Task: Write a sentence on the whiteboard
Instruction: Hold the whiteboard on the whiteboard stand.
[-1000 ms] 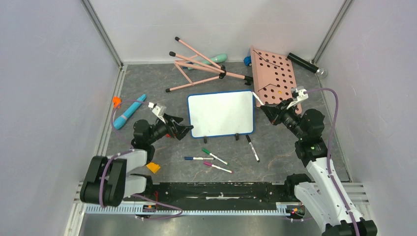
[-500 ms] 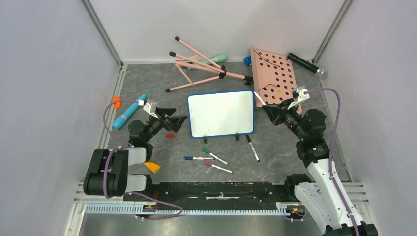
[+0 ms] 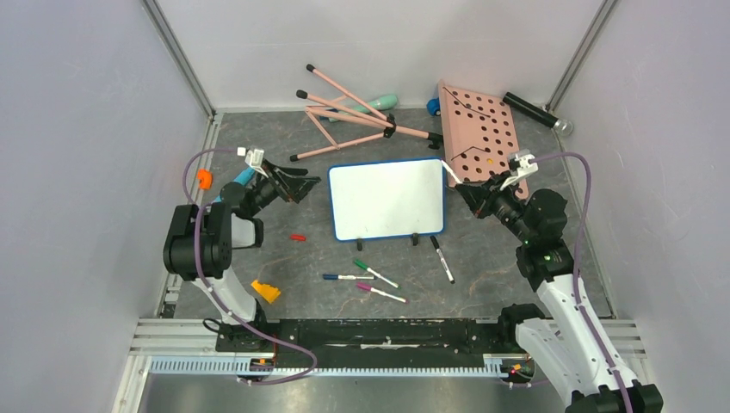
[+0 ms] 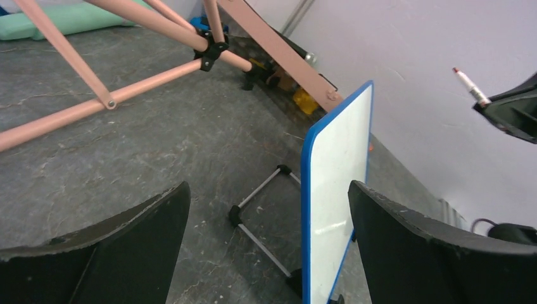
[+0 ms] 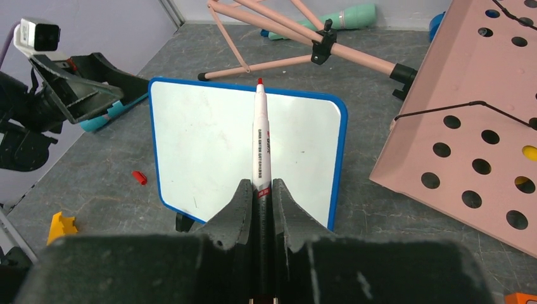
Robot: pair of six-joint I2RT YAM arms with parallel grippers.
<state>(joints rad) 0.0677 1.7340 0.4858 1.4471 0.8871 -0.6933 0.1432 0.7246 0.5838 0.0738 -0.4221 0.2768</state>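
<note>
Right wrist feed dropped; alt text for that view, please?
The right gripper is shut on a red-tipped marker aimed at the blank whiteboard. A pink pegboard lies right of it; the open left gripper sits at its left.

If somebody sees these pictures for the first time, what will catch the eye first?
First comes the whiteboard with its blue rim, standing blank in the middle of the table. Next is the red marker, uncapped and clamped in the right fingers at the board's right side, its tip pointing at the white face. Then there are the pink pegboard panel and the pink tripod stand, lying toward the back of the table.
</note>
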